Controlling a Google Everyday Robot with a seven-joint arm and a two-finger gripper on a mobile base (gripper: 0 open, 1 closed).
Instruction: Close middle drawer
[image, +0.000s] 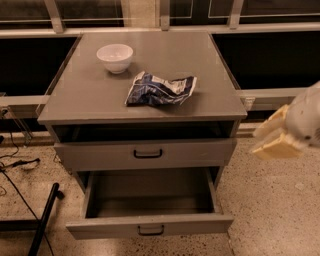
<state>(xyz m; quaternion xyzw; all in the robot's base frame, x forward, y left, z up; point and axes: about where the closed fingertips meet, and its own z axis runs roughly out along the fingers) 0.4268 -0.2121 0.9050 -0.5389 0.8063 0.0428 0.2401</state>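
- The approach was the step in hand. The gripper hung at 3 o'clock in the view, well apart from the cabinet and above the floor. It touched nothing and carried nothing. It was partly open; whether it was closing could not be told.
- The middle drawer sat at 6 o'clock, pulled far out of the grey cabinet towards the camera. Its deep box lay open and looked empty. It was the low, wide-fronted drawer below the upper drawer, whose taller front stood nearly flush with the frame.
- The front panel's long axis ran from 9 o'clock to 3 o'clock across the view. The panel faced 6 o'clock, the box opened upward, and its small black handle sat at the panel's middle. The slide axis ran from 6 o'clock to 12 o'clock, so closing meant travel towards 12 o'clock.
- From the panel the gripper lay at about 2 o'clock, off to the side and higher. I judged the next move called for bringing it down and round to the 6 o'clock side of the panel, near the handle. A straight push towards 12 o'clock would then follow.
- A push near the panel's 3 o'clock end would probably skew the box on its runners, so central contact seemed wiser.
- The bowl and crumpled bag on the bench lay at 12 o'clock, outside that path.
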